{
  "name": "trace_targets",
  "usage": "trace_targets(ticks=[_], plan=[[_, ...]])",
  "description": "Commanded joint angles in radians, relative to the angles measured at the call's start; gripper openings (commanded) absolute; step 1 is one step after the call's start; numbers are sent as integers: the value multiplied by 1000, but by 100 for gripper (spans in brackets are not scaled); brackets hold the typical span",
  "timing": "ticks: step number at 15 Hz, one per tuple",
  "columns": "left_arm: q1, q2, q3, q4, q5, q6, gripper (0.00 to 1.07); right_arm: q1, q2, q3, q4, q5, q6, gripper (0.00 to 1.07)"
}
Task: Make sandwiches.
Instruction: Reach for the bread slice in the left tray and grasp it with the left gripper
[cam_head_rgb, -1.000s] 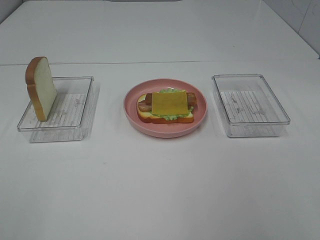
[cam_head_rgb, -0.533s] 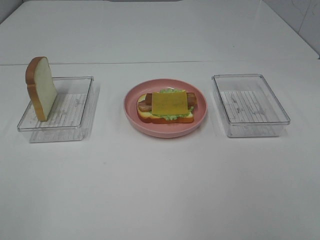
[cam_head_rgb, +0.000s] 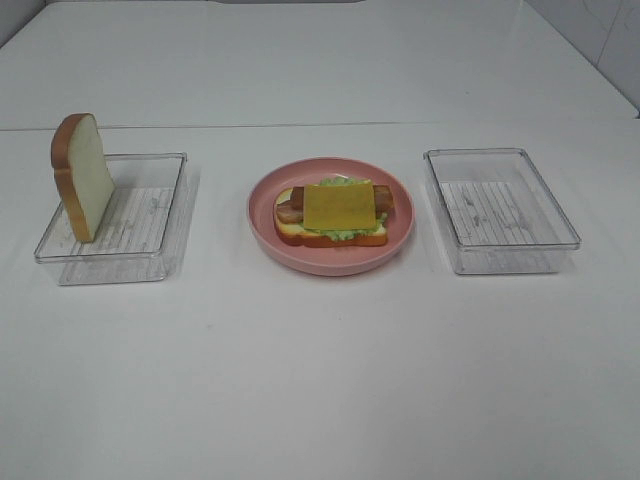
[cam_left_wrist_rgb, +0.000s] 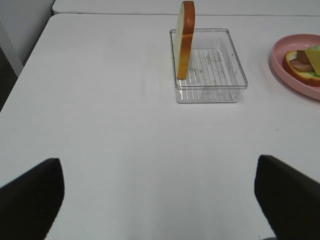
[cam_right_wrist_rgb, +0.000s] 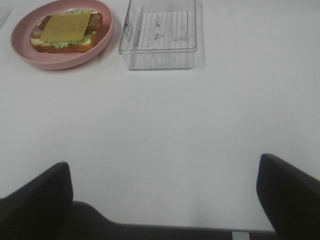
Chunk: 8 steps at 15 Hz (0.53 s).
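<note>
While I watch from up high, both arms sit back at the near edge.
Left tray (cam_head_rgb: 150, 262) holds an upright bread slice (cam_head_rgb: 82, 177); middle pink plate (cam_head_rgb: 264, 232) has the open sandwich (cam_head_rgb: 335, 212), cheese (cam_head_rgb: 341, 204) on top; right tray (cam_head_rgb: 500, 260). Left gripper (cam_left_wrist_rgb: 160, 200) and right gripper (cam_right_wrist_rgb: 165, 200) both spread wide.

no readable text, labels or numbers
</note>
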Motion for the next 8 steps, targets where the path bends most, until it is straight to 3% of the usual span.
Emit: trace_targets(ticks=[1, 8], plan=[[-4, -7, 0, -4, -10, -5, 95, -2, -26, 3, -2, -7, -10, 96], [-4, -7, 0, -5, -10, 0, 95, -2, -26, 2, -11, -7, -58, 96]])
